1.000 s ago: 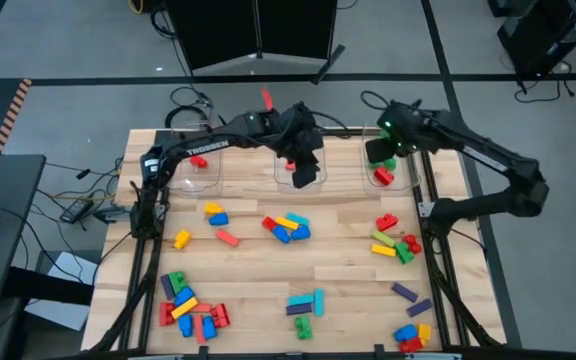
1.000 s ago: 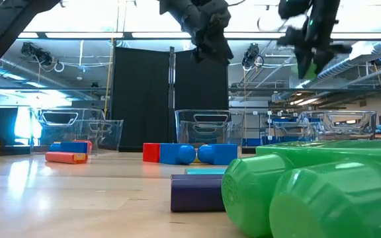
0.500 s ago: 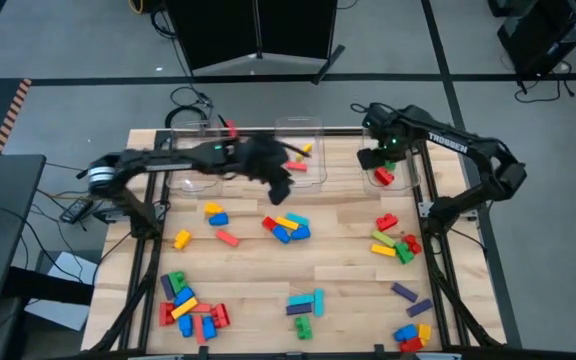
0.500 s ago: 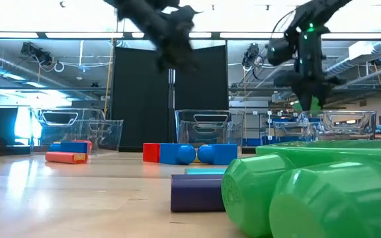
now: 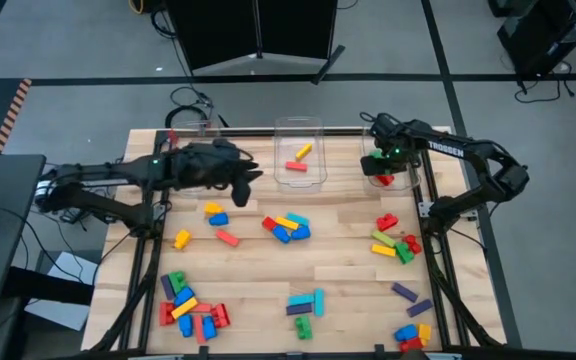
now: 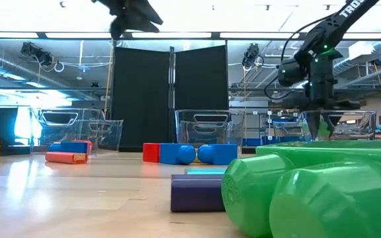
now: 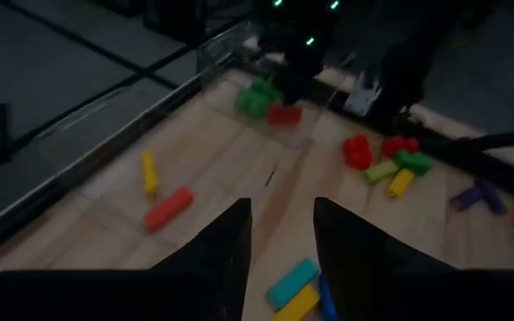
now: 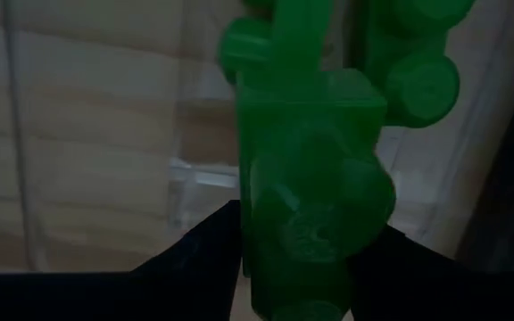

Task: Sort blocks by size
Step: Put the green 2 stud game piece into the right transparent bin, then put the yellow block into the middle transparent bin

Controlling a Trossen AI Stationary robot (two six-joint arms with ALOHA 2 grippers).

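Many coloured blocks lie in loose groups on the wooden table (image 5: pixel 348 280), for instance at the middle (image 5: pixel 286 227) and at the right (image 5: pixel 396 243). My right gripper (image 5: pixel 381 168) reaches down into the right clear bin (image 5: pixel 405 182) and is shut on a chunky green block (image 8: pixel 310 178); a red block (image 7: pixel 284 114) lies on the bin floor beside it. My left gripper (image 5: pixel 253 178) hovers high over the table's far left part, between the left and middle bins. It is open (image 7: pixel 282 259), with nothing between its fingers. My right gripper pinches the green block between its two fingers, on two opposite sides (image 8: pixel 252 223). The fingers come from above and point down into the right bin. Whether the block's lower end touches the bin floor I cannot tell.
The middle bin (image 5: pixel 299 180) holds a yellow and a red block. My left arm partly covers the left bin (image 5: pixel 193 180). More blocks lie near the front edge (image 5: pixel 190 305), (image 5: pixel 306 305), (image 5: pixel 411 332). A big green block (image 6: pixel 309 192) and a purple one (image 6: pixel 197 192) fill the low view's foreground.
My left gripper has swung from over the middle bin toward the table's left edge, staying high and turning as it went. My right gripper has sunk from above the right bin down into it, carrying the green block.
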